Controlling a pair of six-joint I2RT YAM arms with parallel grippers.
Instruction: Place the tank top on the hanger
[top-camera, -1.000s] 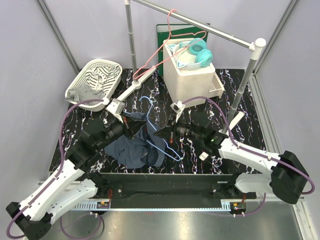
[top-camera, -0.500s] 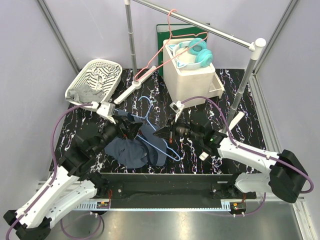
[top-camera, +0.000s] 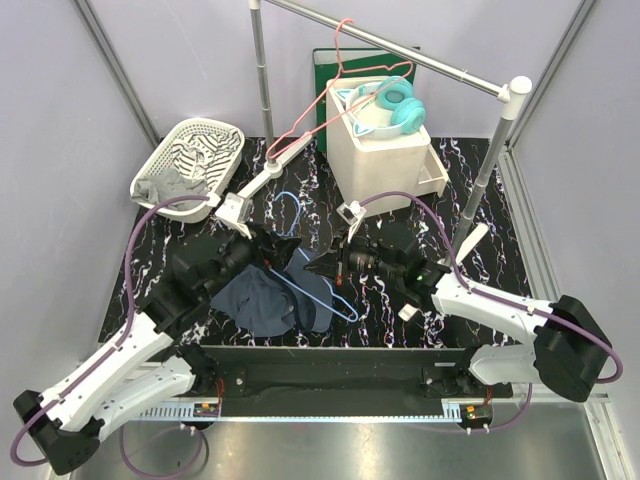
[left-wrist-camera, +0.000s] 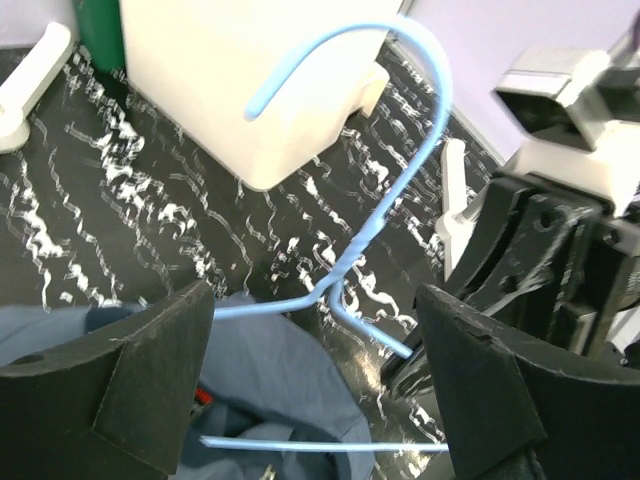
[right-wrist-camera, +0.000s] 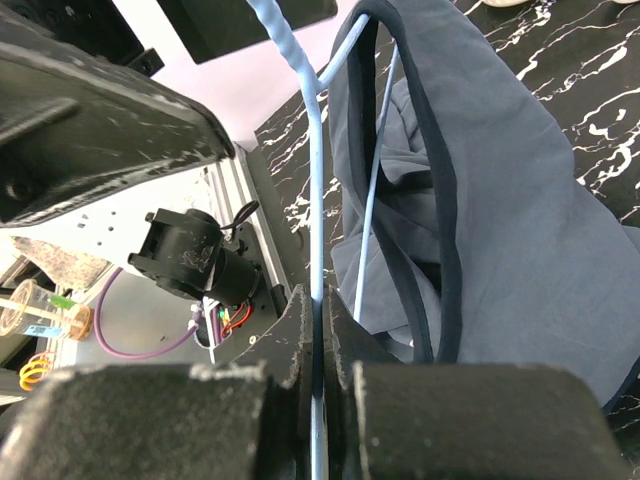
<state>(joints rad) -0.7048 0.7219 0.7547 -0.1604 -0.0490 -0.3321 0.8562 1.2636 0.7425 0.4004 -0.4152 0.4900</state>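
Black marbled table (top-camera: 470, 190), purple walls. Roughly half done, I'd judge: the tank top (top-camera: 265, 308) sits by the near edge, left of middle, with one hanger (right-wrist-camera: 316, 200) arm threaded through a strap opening (other shoulder not on yet). Top is dark blue, crumpled, darker hems. Hanger is thin, light blue, tilted up. Right gripper (top-camera: 337, 266) is pinching the hanger wire. Left gripper (top-camera: 266, 250) jaws are spread, holding nothing.
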